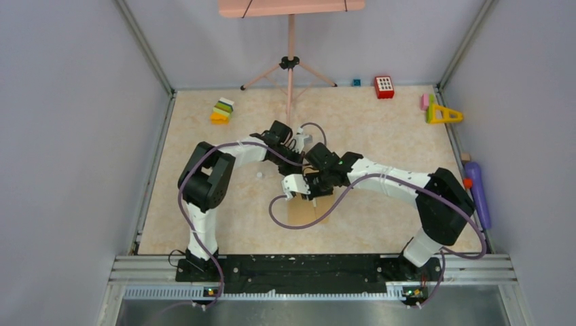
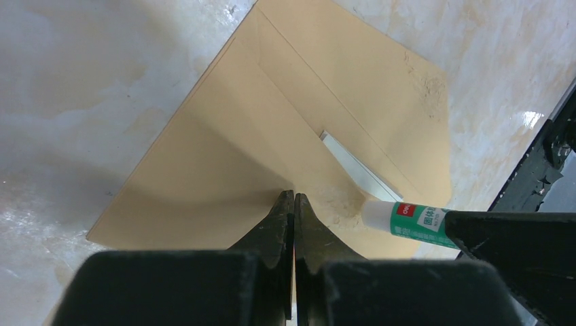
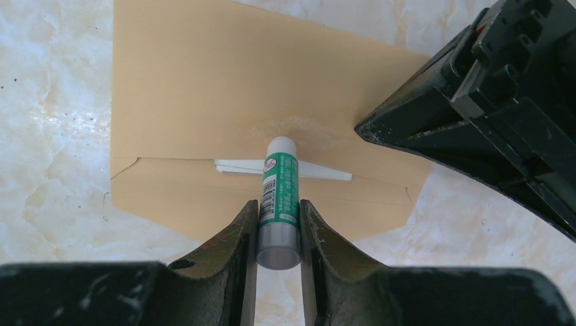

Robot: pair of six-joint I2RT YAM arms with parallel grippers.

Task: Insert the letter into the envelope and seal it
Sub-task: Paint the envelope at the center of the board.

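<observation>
Envelope [image 3: 204,88], letter [image 3: 326,173], glue stick [image 3: 279,193]: one each is seen, the last clamped by right gripper [image 3: 278,205]; left gripper [image 2: 293,198] closed; marbled tabletop [image 3: 54,102], grey walls [image 1: 68,136].

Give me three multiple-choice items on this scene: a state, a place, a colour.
1. The left claw is: A wide open; B gripping a pen; C shut.
2. The white tip of the grey-bottomed plastic glue stick is: A against the left claw; B on the outer face of the flat brown kraft-paper envelope; C tucked inside the envelope's pocket.
3. The stick's label is: A green; B red; C blue.
Answers: C, its fingers meet with no gap; B, the tip meets the glue smear on the brown paper; A, a green band shows in both wrist views.
</observation>
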